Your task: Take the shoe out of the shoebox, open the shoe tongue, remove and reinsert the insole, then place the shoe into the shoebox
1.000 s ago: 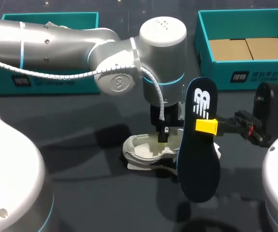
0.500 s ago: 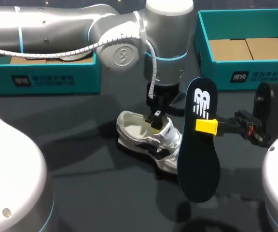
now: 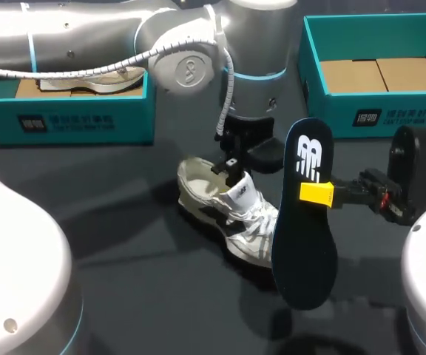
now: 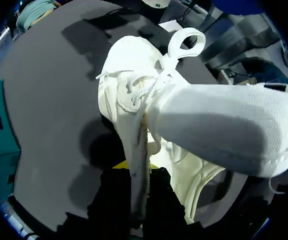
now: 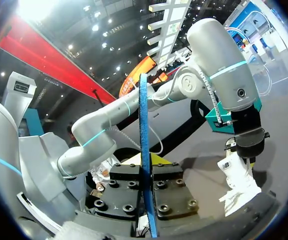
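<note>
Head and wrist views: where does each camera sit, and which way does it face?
Head view: above and behind, facing down on the table; left arm and right arm show.
Left wrist view: on the left wrist, facing along the left pincer, shut on the shoe.
Right wrist view: on the right wrist, facing along the right pincer, shut on the insole.
Shared: head and right wrist views both show shoe and insole.
</note>
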`<state>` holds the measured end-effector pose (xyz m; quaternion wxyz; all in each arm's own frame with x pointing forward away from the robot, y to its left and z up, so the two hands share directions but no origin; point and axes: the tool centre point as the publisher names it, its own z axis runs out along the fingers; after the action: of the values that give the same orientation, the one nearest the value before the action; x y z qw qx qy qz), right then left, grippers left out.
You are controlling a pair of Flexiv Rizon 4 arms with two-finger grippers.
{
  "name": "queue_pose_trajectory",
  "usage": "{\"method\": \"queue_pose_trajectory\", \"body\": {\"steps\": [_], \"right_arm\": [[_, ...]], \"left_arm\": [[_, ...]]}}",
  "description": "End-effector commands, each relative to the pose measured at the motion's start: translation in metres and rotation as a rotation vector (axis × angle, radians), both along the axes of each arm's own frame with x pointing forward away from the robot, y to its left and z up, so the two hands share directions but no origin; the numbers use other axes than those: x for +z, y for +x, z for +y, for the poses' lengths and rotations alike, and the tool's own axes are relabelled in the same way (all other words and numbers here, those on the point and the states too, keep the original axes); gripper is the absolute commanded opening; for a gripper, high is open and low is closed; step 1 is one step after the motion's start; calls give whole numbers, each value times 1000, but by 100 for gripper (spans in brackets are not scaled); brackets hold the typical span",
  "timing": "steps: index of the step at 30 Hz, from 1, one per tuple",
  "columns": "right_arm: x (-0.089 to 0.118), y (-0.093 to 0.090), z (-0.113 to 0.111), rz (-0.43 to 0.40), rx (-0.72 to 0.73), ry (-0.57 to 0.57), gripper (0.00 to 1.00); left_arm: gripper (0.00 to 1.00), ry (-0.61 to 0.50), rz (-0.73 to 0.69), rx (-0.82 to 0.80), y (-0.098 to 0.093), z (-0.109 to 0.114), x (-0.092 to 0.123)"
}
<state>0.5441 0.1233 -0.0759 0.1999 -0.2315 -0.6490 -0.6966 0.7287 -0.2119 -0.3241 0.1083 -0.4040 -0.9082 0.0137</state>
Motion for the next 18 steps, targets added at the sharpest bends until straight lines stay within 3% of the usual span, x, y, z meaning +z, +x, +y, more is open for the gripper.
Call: {"method": "queue_pose_trajectory", "body": {"steps": [1,18], "right_arm": [[3,-8,0,5,-55,-36,0],[3,-8,0,5,-55,-36,0]], "left_arm": [[0,2,-14,-171,6,3,2],[0,-15,-59,-513,6,0,-10]]}}
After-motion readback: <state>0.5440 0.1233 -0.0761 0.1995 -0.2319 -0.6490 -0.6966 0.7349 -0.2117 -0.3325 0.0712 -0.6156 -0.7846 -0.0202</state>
